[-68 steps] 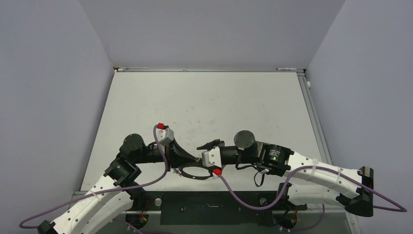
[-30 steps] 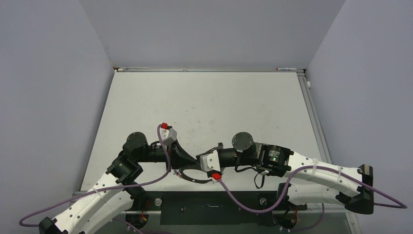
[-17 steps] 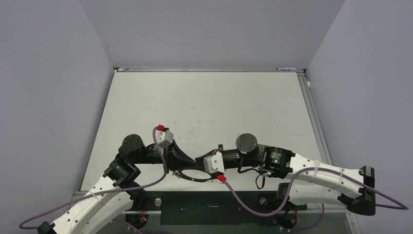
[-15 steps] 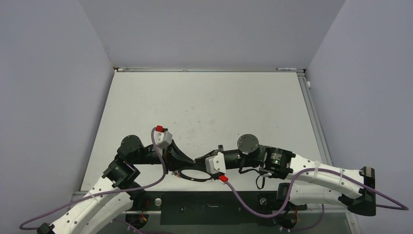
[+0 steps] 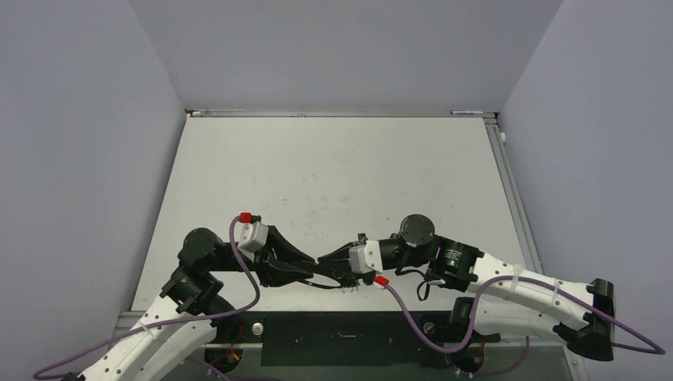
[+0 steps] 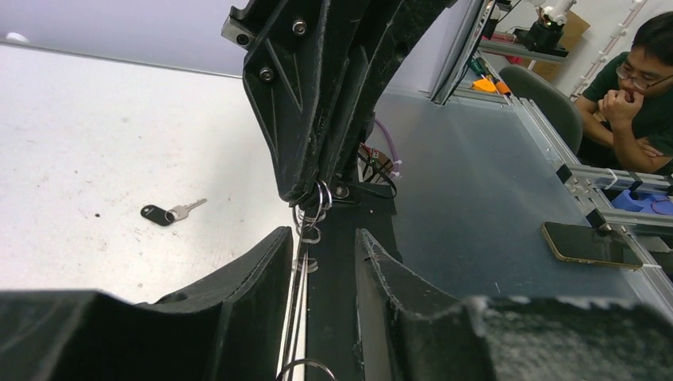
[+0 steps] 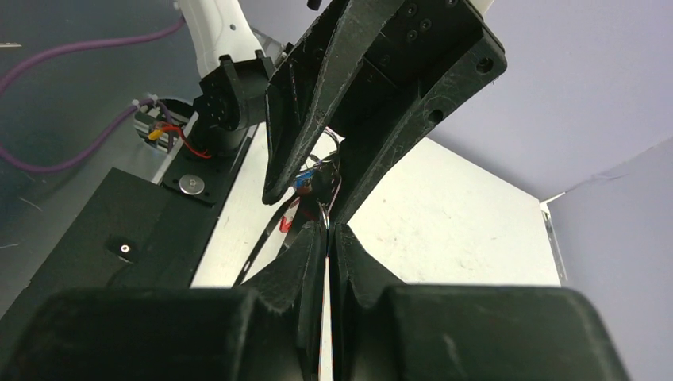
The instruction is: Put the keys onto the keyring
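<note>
Pinching the keyring by its thin wire, the right gripper is fully closed; the left gripper stands partly open around that wire, gripping nothing. A black key lies apart on the table.

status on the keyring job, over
left gripper open, right gripper shut on keyring. black key lying on table, off the ring. nothing seen blocking.

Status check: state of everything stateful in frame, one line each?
Right gripper: shut on the large thin silver wire keyring.
Left gripper: open, fingers straddling the keyring's wire.
Black-headed silver key: loose, flat on the white table.
Blue-headed key: up at the keyring; threaded or not, unclear.
Red-headed key: same, mostly hidden.
</note>
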Available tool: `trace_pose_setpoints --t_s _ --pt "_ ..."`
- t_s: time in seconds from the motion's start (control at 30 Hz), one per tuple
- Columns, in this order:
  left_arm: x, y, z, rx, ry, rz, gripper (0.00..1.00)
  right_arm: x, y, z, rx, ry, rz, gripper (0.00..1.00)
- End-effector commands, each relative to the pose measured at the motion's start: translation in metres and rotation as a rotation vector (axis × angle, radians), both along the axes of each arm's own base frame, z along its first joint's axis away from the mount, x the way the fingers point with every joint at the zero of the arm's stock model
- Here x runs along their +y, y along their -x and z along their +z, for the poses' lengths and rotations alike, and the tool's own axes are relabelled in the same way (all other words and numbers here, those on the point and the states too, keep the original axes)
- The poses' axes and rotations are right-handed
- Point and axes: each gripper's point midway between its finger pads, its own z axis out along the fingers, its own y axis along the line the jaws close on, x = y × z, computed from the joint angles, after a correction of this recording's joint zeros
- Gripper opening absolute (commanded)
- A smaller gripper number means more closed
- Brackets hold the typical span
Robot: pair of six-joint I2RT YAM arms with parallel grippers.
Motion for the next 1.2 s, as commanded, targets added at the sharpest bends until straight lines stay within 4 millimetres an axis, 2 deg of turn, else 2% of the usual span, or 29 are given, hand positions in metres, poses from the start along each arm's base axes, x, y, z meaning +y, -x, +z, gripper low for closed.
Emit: trace_pose_setpoints --t_s 0.0,0.33,0.53,0.73,1.17 --pt "0.004 0.005 0.02 -0.109 0.049 -0.009 0.31 -0.006 0.014 0.032 -0.015 -0.118 0.078 0.05" --pt "0.005 0.002 0.019 -0.127 0.04 0.012 0.25 -0.014 0.028 0.049 -0.001 -0.176 0.155 0.05" --pt "0.004 0.0 0.018 -0.122 0.035 0.015 0.01 -0.014 0.032 0.052 0.005 -0.188 0.184 0.05" --pt "0.005 0.005 0.02 -0.133 0.042 -0.01 0.0 -0.009 0.033 0.047 0.017 -0.174 0.202 0.05" --pt "0.011 0.04 0.029 -0.161 0.089 -0.197 0.0 -0.005 0.053 0.044 0.073 -0.139 0.346 0.05"
